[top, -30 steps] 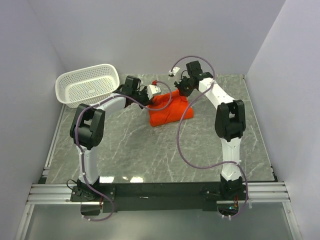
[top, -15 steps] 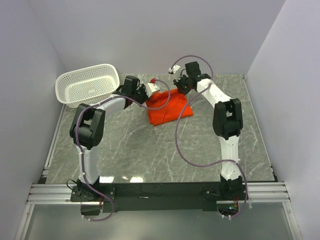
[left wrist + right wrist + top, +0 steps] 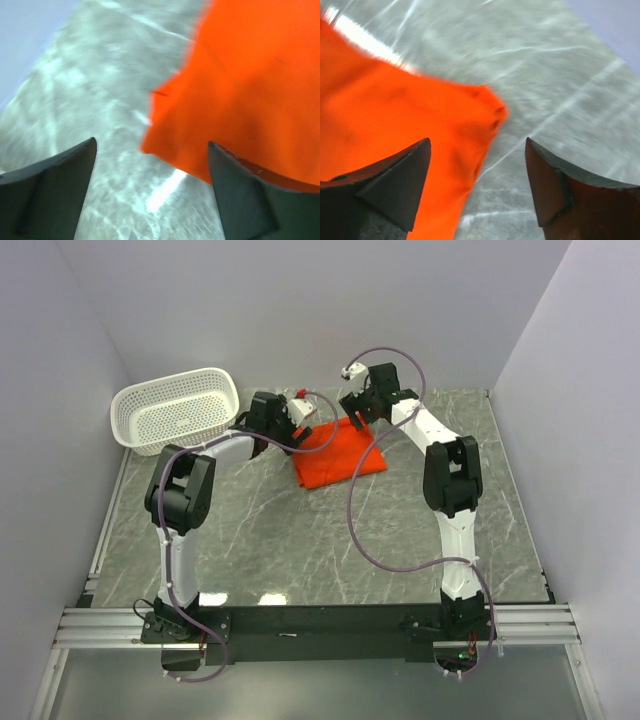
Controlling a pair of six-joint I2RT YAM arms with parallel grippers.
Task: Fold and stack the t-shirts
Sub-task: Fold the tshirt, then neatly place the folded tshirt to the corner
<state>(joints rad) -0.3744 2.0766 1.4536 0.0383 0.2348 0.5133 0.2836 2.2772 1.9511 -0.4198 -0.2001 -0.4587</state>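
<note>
— Overhead, both arms are seen stretched to the far middle of the surface (image 3: 300,540), wrists angled down over the t-shirt (image 3: 330,460).
— Fingers?
— Left fingers (image 3: 50,195) are spread wide, nothing held; a corner of the shirt lies below them. Right fingers (image 3: 395,185) likewise wide and empty, above another corner.
— The shirt itself?
— Laid flat and folded, far centre, right of the basket (image 3: 175,410). Its far edge is covered by the wrists. Wrist views are blurred, and the cloth is cut off at the frame.
</note>
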